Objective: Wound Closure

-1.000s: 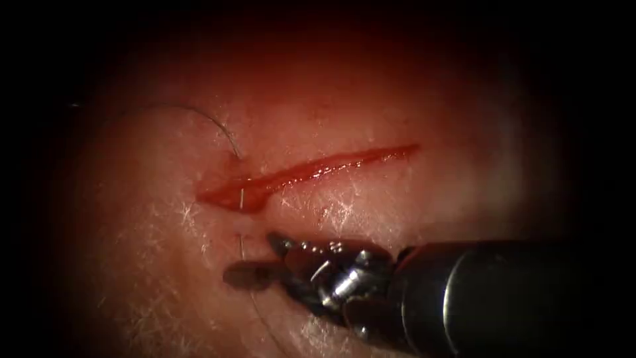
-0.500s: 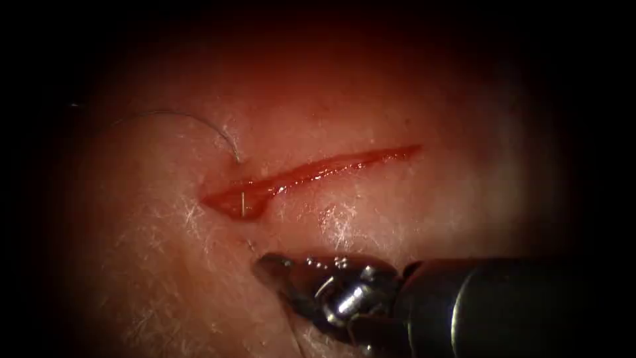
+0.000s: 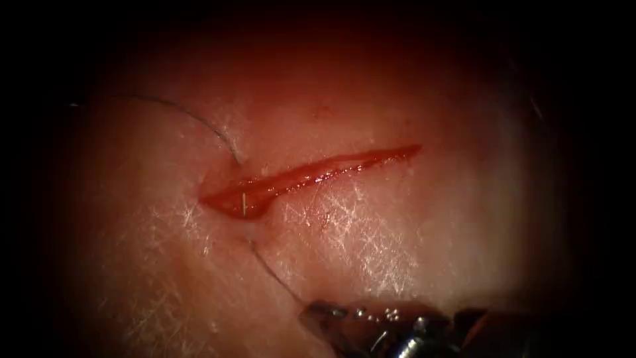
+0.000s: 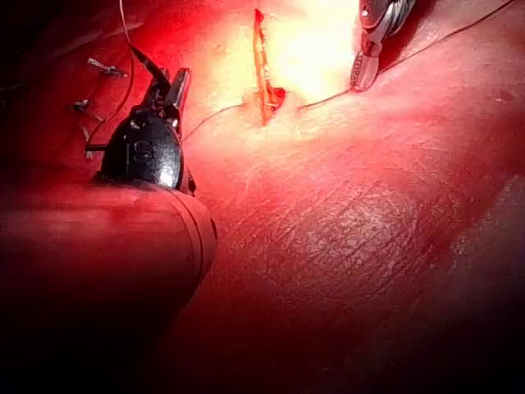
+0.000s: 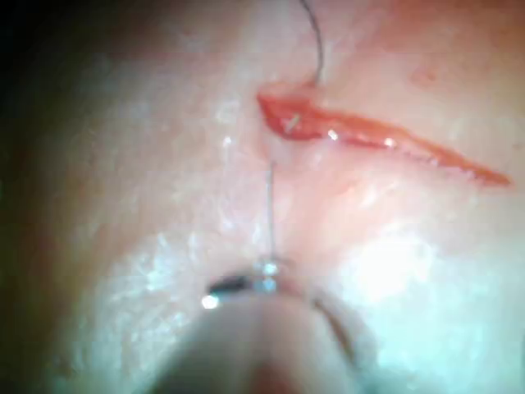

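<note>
The cut (image 3: 311, 174) runs aslant across the tissue (image 3: 371, 232), red and wet. Thread (image 3: 192, 118) curves in from the left and enters the tissue just above the cut's left end. A short pale piece (image 3: 244, 203) crosses inside the cut. The thread comes out below the cut (image 3: 252, 244) and runs taut to my right tool (image 3: 313, 310), whose jaws are shut on it (image 5: 270, 222). A thin curved dark line (image 5: 336, 328) beside that tool may be needle or thread; I cannot tell which. My left tool (image 4: 162, 72) stays away from the cut, with a thin dark curved piece, needle or thread, at its jaws.
Several short cut ends of thread (image 4: 100, 66) stick out of the tissue near the left tool. Beyond the right tool (image 4: 362, 75), thread (image 4: 459, 31) trails off across the tissue. Red fluid fills the cut's left end (image 3: 225, 197).
The right tool's jaws were open below the cut, then shut on the thread. The tool has moved down and right, drawing thread out below the cut. The thread's curve at upper left has flattened.
</note>
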Robot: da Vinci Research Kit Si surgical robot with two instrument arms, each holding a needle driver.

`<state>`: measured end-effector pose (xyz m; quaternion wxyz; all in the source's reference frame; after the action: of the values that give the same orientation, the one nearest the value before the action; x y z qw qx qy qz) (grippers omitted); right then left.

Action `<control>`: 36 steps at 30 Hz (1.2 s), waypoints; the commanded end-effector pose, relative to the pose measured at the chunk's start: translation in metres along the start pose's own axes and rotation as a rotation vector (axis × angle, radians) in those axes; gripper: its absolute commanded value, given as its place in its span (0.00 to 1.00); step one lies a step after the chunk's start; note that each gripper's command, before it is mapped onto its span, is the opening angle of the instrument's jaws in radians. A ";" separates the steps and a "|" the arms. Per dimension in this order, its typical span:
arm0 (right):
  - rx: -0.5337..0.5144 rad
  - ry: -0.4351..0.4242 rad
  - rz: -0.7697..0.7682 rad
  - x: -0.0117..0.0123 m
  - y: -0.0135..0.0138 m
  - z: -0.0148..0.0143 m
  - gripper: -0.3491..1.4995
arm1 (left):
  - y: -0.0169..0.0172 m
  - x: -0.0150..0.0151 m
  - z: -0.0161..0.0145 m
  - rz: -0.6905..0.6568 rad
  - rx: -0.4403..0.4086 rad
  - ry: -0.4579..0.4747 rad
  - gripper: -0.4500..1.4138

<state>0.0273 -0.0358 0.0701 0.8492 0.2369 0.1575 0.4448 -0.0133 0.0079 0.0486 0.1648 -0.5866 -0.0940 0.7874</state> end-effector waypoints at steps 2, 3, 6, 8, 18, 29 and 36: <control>0.037 -0.047 -0.015 -0.0017 -0.0006 0.0002 0.00 | -0.0001 -0.0006 0.0005 -0.001 -0.002 0.001 0.00; 0.037 -0.047 -0.015 -0.0017 -0.0006 0.0002 0.00 | -0.0001 -0.0006 0.0005 -0.001 -0.002 0.001 0.00; 0.046 -0.071 -0.039 -0.0036 -0.0004 -0.0008 0.00 | -0.0002 -0.0005 0.0003 -0.002 -0.005 0.002 0.00; 0.054 -0.088 -0.057 -0.0051 -0.0002 -0.0018 0.00 | -0.0002 -0.0005 0.0003 -0.002 -0.008 0.003 0.00; 0.070 -0.051 -0.044 -0.0040 -0.0007 -0.0013 0.00 | -0.0002 -0.0005 0.0003 -0.002 -0.008 0.003 0.00; 0.113 0.025 -0.054 -0.0030 -0.0016 -0.0009 0.81 | -0.0021 -0.0011 0.0009 -0.002 0.008 -0.003 0.00; 0.176 0.114 -0.255 -0.0006 -0.0005 -0.0044 0.89 | -0.0066 -0.0061 0.0048 0.018 0.011 -0.093 0.00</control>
<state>0.0246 -0.0349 0.0658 0.8658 0.2608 0.2735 0.3281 -0.0150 0.0123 0.0577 0.1605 -0.5465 -0.0916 0.8168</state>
